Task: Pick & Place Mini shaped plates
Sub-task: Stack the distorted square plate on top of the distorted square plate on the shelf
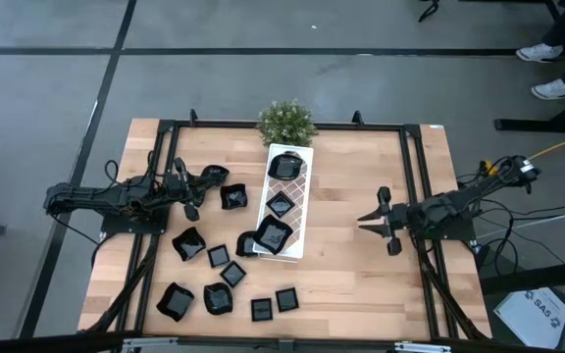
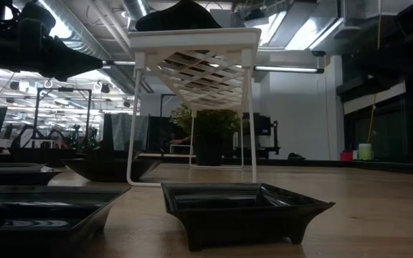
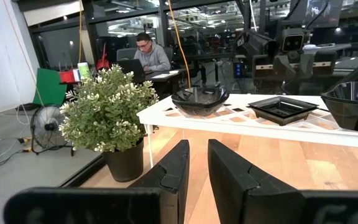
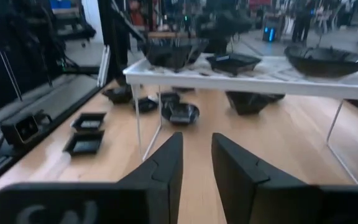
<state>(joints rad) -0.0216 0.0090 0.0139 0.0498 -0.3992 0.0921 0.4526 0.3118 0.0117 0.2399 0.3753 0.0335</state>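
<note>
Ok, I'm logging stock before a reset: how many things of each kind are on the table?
Small glossy black dishes on the long white lattice tray: 3
Small glossy black dishes on the wooden table: 10
Long white lattice tray: 1
Small green potted plant: 1
Total: 15

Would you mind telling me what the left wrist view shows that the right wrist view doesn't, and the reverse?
Only the left wrist view shows the potted plant and a person seated at a laptop beyond the table. Only the right wrist view shows black plates on the tabletop beside and under the tray. Both show the white tray carrying three black plates, seen from opposite sides.
</note>
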